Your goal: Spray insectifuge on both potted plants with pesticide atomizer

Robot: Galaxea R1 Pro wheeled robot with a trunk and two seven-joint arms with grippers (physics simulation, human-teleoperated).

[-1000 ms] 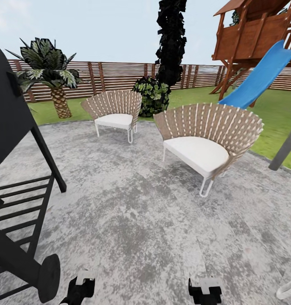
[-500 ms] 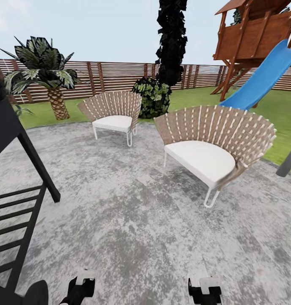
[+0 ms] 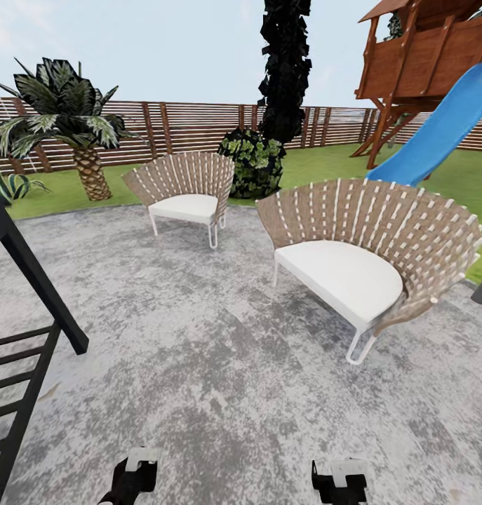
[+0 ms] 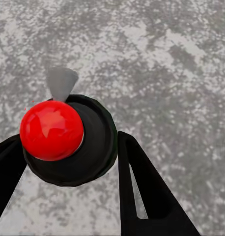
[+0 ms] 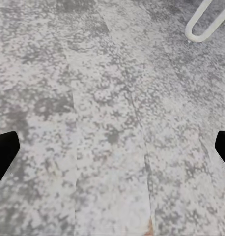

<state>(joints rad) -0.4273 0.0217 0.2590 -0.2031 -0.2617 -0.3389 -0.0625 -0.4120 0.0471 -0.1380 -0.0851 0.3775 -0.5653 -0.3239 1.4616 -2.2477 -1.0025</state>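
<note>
Head view: grey patio [image 3: 219,365] lies open between chairs [image 3: 353,270].

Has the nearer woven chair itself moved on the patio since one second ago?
No. The nearer woven chair keeps its place relative to the farther chair and fence; the whole view shifted, so the camera moved.

Mottled grey stone patio [image 3: 219,365] — woven wicker chairs [image 3: 370,238], slatted wooden fence [image 3: 191,126].

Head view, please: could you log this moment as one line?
phase: transit | surface: stone patio | ahead: two woven chairs | left gripper: closed | right gripper: open | atomizer: unseen
</note>
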